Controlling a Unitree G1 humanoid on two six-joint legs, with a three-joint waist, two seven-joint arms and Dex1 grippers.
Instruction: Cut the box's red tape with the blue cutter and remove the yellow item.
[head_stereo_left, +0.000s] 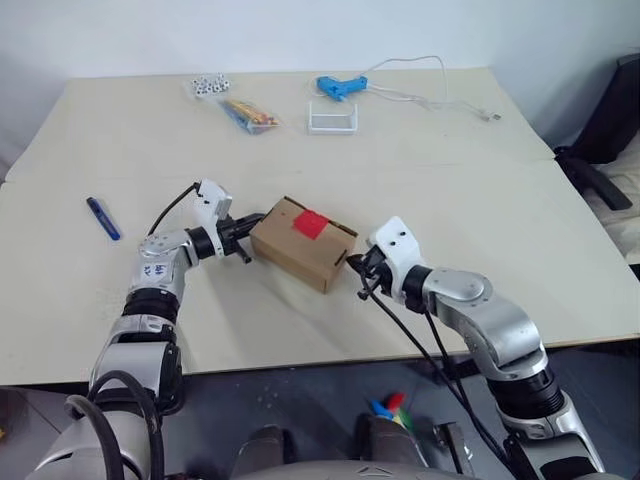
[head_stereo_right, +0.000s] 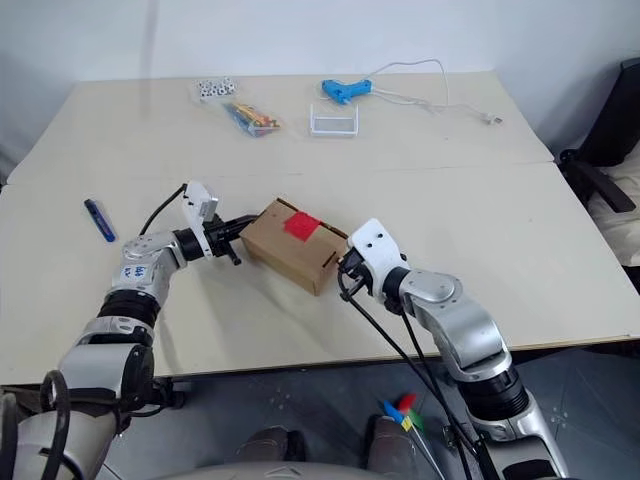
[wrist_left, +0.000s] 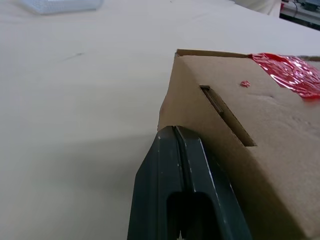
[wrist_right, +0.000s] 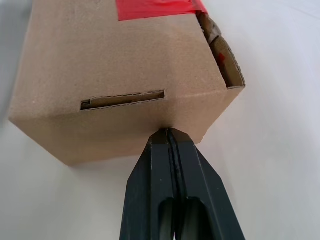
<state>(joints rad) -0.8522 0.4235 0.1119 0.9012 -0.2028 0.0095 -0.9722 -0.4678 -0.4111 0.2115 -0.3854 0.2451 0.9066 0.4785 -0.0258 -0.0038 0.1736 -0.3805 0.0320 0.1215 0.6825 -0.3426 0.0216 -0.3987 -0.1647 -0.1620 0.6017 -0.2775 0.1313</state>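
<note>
Both grippers closed, pressed to opposite ends of the box

The box (head_stereo_left: 303, 243) sits between the left gripper (head_stereo_left: 246, 239) and right gripper (head_stereo_left: 357, 270), fingers together on each, tips touching cardboard, holding nothing. The red tape (head_stereo_left: 311, 223) is on its top. The cutter (head_stereo_left: 102, 218) lies well outside the left gripper. No writing readable on the box.

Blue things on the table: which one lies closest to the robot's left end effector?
The blue cutter, the slim dark pen shape lying alone beside the left end effector. The light blue glue gun, with its white cord, lies at the far edge.
</note>
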